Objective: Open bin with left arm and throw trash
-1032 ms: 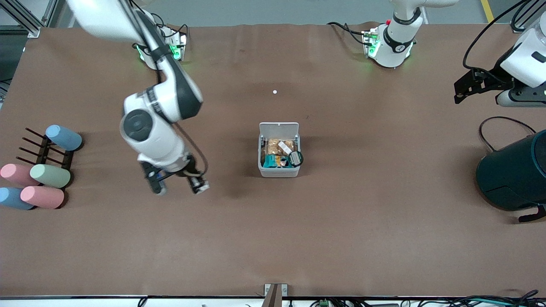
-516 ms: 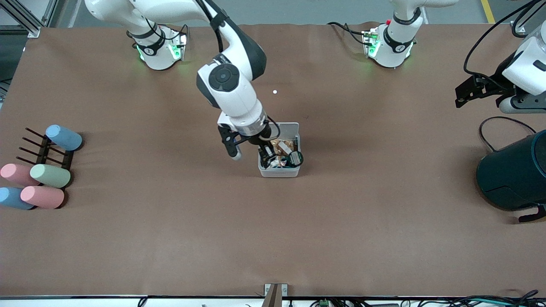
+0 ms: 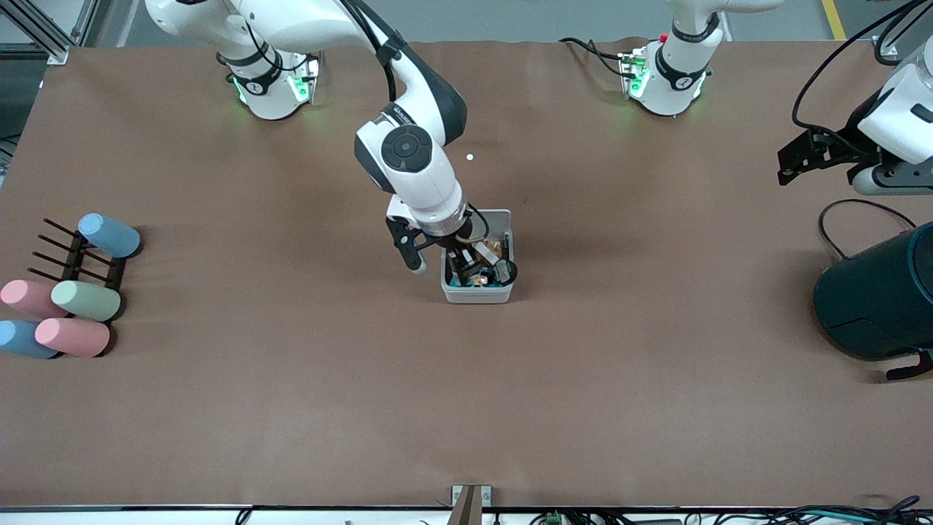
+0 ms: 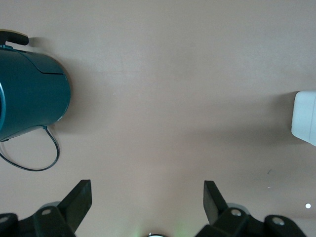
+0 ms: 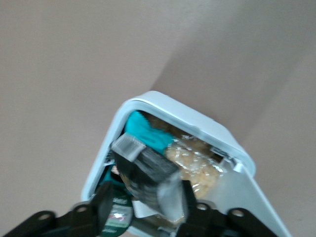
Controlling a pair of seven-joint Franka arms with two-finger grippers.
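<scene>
The bin (image 3: 477, 295) sits mid-table with its lid up, partly hidden by the right arm. It holds snack wrappers and a round black disc (image 3: 505, 271). My right gripper (image 3: 439, 267) hangs over the bin's edge toward the right arm's end. In the right wrist view the gripper (image 5: 148, 197) is opening around the black glossy packet (image 5: 148, 168), just above the open bin (image 5: 163, 101). The white loop is not visible. My left gripper (image 3: 787, 164) waits, open and empty (image 4: 145, 190), above the table at the left arm's end.
A big dark teal container (image 3: 875, 299) with a cable stands at the left arm's end and also shows in the left wrist view (image 4: 29, 94). Pastel cylinders (image 3: 65, 306) and a dark rack (image 3: 80, 255) lie at the right arm's end.
My right arm has swung from the open table near the cylinders to over the bin and has settled lower over it. The left arm has barely moved.
</scene>
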